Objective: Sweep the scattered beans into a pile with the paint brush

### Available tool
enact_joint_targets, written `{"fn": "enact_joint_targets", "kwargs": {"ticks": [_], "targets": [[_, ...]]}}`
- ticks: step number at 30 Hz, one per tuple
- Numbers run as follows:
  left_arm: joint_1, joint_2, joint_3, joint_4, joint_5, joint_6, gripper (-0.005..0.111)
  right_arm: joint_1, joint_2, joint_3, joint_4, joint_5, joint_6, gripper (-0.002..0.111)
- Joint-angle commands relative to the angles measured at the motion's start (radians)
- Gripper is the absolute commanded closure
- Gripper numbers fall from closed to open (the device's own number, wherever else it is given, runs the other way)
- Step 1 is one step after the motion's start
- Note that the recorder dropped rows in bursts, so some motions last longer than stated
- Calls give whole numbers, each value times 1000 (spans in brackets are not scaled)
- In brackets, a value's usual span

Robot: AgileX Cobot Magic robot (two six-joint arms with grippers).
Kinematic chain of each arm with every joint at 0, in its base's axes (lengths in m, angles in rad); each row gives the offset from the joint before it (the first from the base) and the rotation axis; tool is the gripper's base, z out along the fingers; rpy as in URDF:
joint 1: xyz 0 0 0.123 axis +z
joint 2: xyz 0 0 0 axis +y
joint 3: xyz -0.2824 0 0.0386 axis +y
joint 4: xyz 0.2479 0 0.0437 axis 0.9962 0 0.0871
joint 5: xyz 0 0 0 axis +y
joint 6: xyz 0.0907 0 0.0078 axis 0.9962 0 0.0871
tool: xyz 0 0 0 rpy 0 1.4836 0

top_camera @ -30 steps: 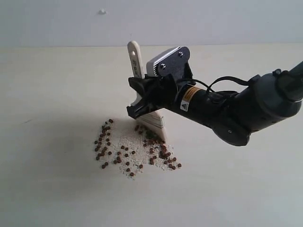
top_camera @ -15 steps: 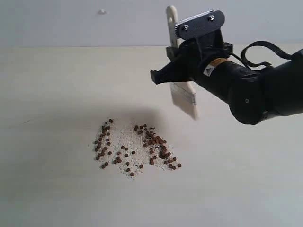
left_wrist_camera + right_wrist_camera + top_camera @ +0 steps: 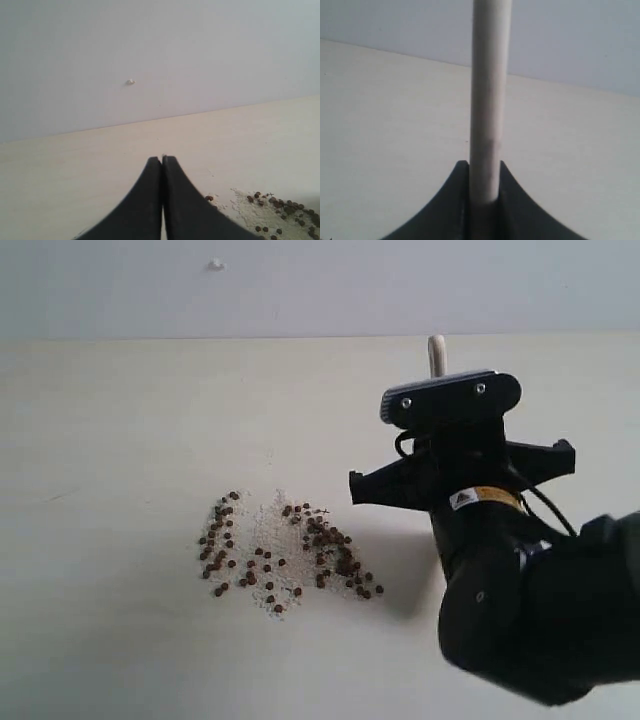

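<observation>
Nearest, the right gripper (image 3: pixel 485 172) pinched the paint brush (image 3: pixel 490 100) by its handle, bristles hidden, to the right of the beans (image 3: pixel 285 550) scattered among whitish crumbs on the table (image 3: pixel 120 440); the left gripper (image 3: pixel 162 160) was pressed together, empty

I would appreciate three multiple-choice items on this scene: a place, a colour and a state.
1. In the exterior view, the beans lie where from the right gripper? A left B right C beneath
2. The beans' colour? A green B reddish-brown C black
3. The right gripper is: A clamped on the paint brush B wide open C holding beans
Key: 1 A, they lie left of that arm; 2 B, plainly reddish-brown; 3 A, its jaws pinch the handle.
</observation>
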Motion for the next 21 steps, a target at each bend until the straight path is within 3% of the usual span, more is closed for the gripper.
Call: {"fn": "enact_joint_targets", "kwargs": {"ticks": [1,6,9,13,21], "targets": [[-5,-6,3,2,5,0,107,118,48,4,146,-119,50,108],[-5,-6,3,1,5,2,107,140,152,-17,180,-129,150,108],[-5,-6,3,1,5,2,107,140,203,-115,175,-104,150,108],[-5,-6,3,1,5,2,107,140,255,-264,141,-5,73,108],[-5,-6,3,1,5,2,107,140,314,-436,153,-11,-15,108]]}}
